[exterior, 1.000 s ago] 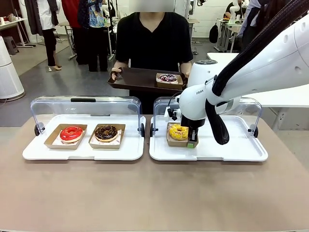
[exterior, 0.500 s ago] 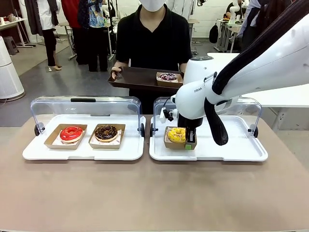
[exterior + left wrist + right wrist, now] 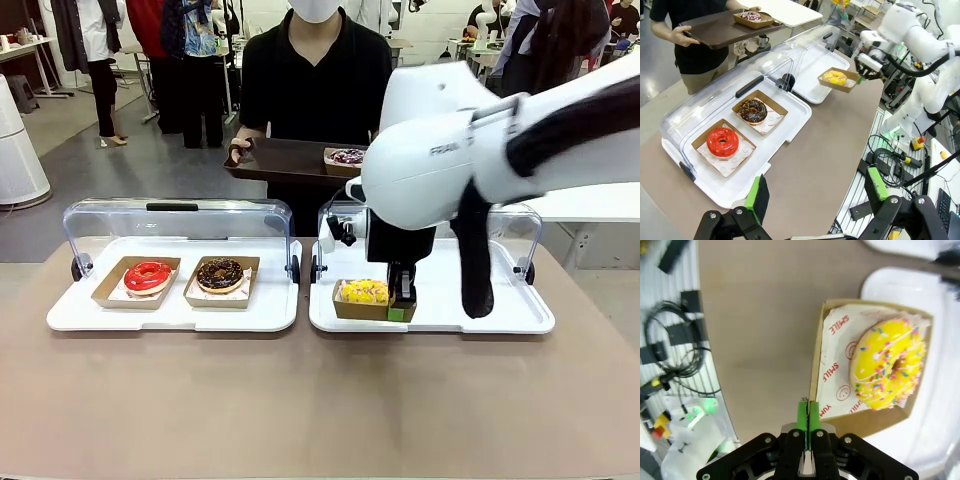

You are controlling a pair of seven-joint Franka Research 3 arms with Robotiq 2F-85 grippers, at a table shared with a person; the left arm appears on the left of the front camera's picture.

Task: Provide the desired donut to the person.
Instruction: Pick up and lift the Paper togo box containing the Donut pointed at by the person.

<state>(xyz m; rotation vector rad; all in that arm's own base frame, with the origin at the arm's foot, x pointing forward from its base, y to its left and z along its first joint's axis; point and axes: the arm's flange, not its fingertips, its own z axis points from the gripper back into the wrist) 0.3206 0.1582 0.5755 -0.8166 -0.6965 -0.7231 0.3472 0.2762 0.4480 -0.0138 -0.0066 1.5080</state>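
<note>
Trouble could come from the thin grip. Your right pincer (image 3: 402, 300) is squeezed tight on just one wall of the paper box (image 3: 358, 311), so the yellow sprinkle donut (image 3: 364, 291) hangs out sideways over the front edge of the white tray (image 3: 480, 300). Swing fast toward the person (image 3: 315, 80) and their brown tray (image 3: 280, 160), and the box may tip or slip. Your left pincer (image 3: 816, 189) stands wide and holds nothing. The paper liner (image 3: 837, 370) says "SMILE".

Right arm (image 3: 450, 160) enters from 3 o'clock. Right gripper (image 3: 401, 308) pinched onto 3 o'clock edge of cardboard box (image 3: 350, 311) – yellow sprinkled donut (image 3: 363, 291) inside, box over right white tray (image 3: 500, 315) near its 8 o'clock corner. Left white tray (image 3: 170, 318) at 9 o'clock: red donut (image 3: 148, 276) and chocolate donut (image 3: 220, 274), side by side in 2 boxes. At 12 o'clock, person (image 3: 315, 70) holds brown tray (image 3: 280, 160) – 1 boxed donut (image 3: 347, 159) at its 3 o'clock end.
</note>
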